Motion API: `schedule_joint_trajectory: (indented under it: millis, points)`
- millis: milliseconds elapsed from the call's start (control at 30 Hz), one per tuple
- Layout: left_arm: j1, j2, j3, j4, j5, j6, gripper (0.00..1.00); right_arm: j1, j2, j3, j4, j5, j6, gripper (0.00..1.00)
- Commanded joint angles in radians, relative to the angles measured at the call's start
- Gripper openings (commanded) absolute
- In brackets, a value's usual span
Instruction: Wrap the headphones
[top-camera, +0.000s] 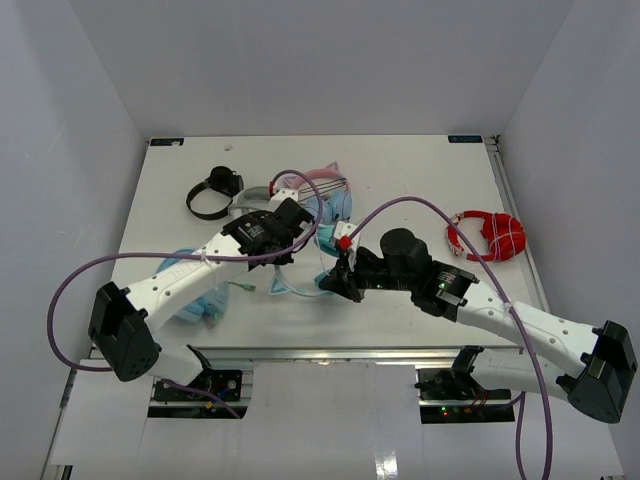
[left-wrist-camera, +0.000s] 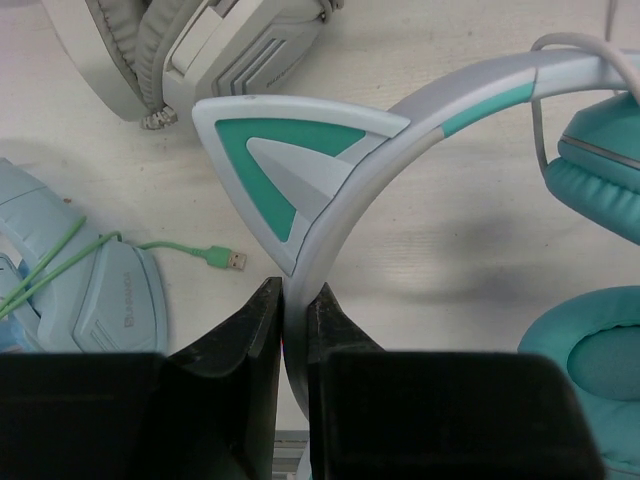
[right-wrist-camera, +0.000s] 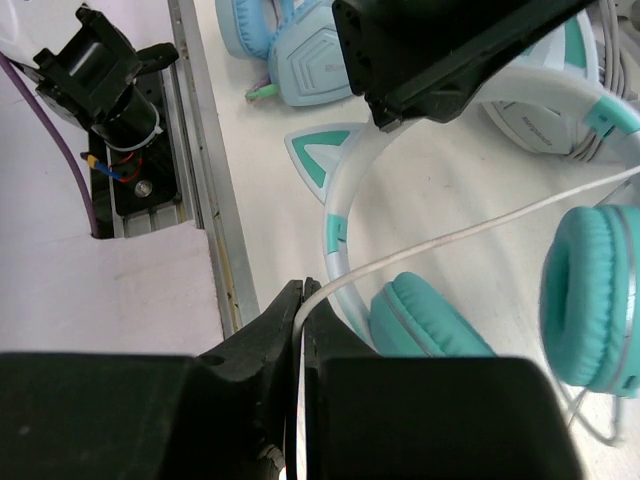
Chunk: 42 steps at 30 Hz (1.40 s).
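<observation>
The headphones (top-camera: 327, 240) have teal ear cups (right-wrist-camera: 590, 290), a white headband (left-wrist-camera: 400, 130) with teal cat ears (left-wrist-camera: 290, 160) and a thin white cable (right-wrist-camera: 480, 225). My left gripper (top-camera: 288, 260) is shut on the headband just below one cat ear (left-wrist-camera: 296, 295) and holds the pair off the table. My right gripper (top-camera: 333, 284) is shut on the cable (right-wrist-camera: 303, 296), close to the table's near edge. The cable runs taut from it to the cups. The left gripper also shows in the right wrist view (right-wrist-camera: 450, 60).
Black headphones (top-camera: 213, 192), a grey-white pair (left-wrist-camera: 200, 50) and a pink cat-ear pair (top-camera: 320, 184) lie at the back. A light-blue pair (left-wrist-camera: 90, 300) with a green cable (left-wrist-camera: 190, 250) lies left. Red headphones (top-camera: 495, 232) lie right. The table's front rail (right-wrist-camera: 205, 190) is close.
</observation>
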Motion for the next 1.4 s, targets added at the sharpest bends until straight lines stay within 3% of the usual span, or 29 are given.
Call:
schedule_joint_trajectory:
  millis: [0,600,1367]
  points:
    - [0.015,-0.09,0.07,0.062,0.004,-0.058,0.0,0.018,0.008,-0.026,0.139,0.059,0.065,0.12]
    - [0.016,-0.208,0.102,0.047,-0.025,-0.149,0.0,0.063,0.003,-0.152,0.299,0.185,0.14,0.14]
    - [0.069,-0.351,0.07,0.149,-0.085,-0.313,0.0,0.245,0.034,-0.177,0.367,0.411,0.14,0.11]
